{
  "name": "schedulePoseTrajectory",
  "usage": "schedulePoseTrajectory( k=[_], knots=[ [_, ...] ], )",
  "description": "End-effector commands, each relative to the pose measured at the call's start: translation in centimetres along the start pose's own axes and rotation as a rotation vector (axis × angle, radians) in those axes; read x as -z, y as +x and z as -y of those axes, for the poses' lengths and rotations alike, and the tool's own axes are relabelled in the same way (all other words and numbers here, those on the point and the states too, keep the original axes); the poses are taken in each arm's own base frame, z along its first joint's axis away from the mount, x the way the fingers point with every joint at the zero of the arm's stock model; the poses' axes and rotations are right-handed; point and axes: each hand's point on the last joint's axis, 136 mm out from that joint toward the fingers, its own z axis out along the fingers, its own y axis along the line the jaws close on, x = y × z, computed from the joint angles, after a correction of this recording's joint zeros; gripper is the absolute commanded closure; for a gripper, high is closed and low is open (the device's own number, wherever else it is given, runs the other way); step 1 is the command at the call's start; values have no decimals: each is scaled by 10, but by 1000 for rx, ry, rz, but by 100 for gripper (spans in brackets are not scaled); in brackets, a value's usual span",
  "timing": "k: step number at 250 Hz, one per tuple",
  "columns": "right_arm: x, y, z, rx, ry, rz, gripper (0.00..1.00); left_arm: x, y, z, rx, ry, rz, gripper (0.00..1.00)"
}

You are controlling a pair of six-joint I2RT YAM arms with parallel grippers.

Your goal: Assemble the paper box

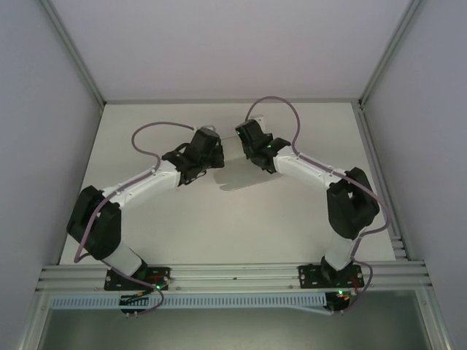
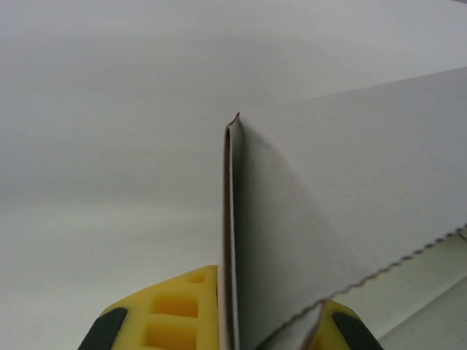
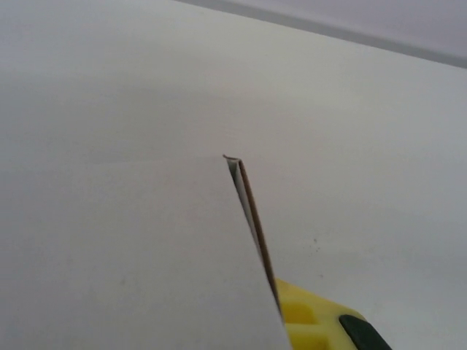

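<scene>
Yellow-padded left hand (image 1: 211, 149) clamped on the left folded edge of the paper box (image 2: 350, 189). Box spans left to right between both hands, over the far middle of the tabletop (image 1: 292, 226). Right hand (image 1: 242, 138) clamped on its right edge. Both hands equally near.

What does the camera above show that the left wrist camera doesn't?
From above: the black-and-white jointed left arm and right arm bend inward over the white table, the left pincer and right pincer close together. From the left wrist: yellow ribbed finger pads clamp a doubled card edge with a brown wavy core. Both: the thin white card box, gripped by the left pincer.
</scene>
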Motion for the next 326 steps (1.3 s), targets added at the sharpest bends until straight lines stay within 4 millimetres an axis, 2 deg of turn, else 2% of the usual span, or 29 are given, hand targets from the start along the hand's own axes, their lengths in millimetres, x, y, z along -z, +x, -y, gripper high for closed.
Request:
schedulePoseTrajectory(
  k=[1, 13, 27, 39, 47, 55, 80, 89, 111, 125, 129, 133, 137, 164, 194, 215, 242, 256, 274, 299, 326],
  knots=[
    [-4, 52, 164, 202, 727, -155, 90, 34, -22, -85, 41, -308, 42, 100],
    [-16, 52, 144, 155, 568, -121, 80, 31, -22, -71, 26, -229, 38, 100],
    [-26, 50, 115, 73, 348, -63, 74, 28, -24, -54, 17, -137, 41, 100],
    [-26, 43, 85, 40, 149, -12, 64, 26, -26, -42, 1, -78, 45, 100],
    [-23, 38, 68, 13, 36, 22, 64, 25, -27, -35, -5, -48, 50, 100],
    [-17, 31, 49, 13, -83, 59, 64, 23, -28, -28, -19, -18, 52, 100],
    [13, 12, 3, -15, -395, 147, 54, 15, -29, -15, -47, 40, 52, 100],
    [27, 7, -8, -18, -486, 173, 46, 12, -29, -13, -58, 41, 50, 100],
    [66, -9, -26, -38, -680, 244, 35, 1, -28, -12, -121, 36, 37, 100],
    [88, -18, -26, -78, -740, 282, 22, -5, -26, -12, -168, 24, 18, 100],
    [94, -21, -25, -87, -757, 294, 15, -7, -27, -13, -178, 18, 14, 100],
    [100, -22, -25, -94, -772, 302, 3, -9, -27, -13, -190, 13, 10, 100],
    [107, -24, -25, -100, -791, 312, 0, -10, -26, -14, -205, 9, 6, 100],
    [136, -33, -11, -177, -817, 362, 0, -17, -25, -15, -312, -2, -27, 100],
    [143, -27, 23, -304, -693, 383, 0, -24, -9, -4, -537, 74, -115, 100],
    [140, -10, 49, -340, -570, 353, 0, -31, 5, -5, -727, 84, -196, 100],
    [136, 20, 78, -373, -432, 298, 0, -38, 36, -8, -1036, 67, -304, 100],
    [134, 38, 91, -389, -368, 263, 0, -40, 55, -2, -1207, 73, -353, 100],
    [130, 58, 107, -415, -302, 224, 0, -43, 68, 6, -1370, 96, -395, 100],
    [126, 78, 118, -462, -279, 182, 0, -53, 66, 17, -1516, 89, -427, 100],
    [120, 95, 122, -500, -277, 135, 0, -70, 69, 13, -1652, 24, -518, 100]
  ],
)
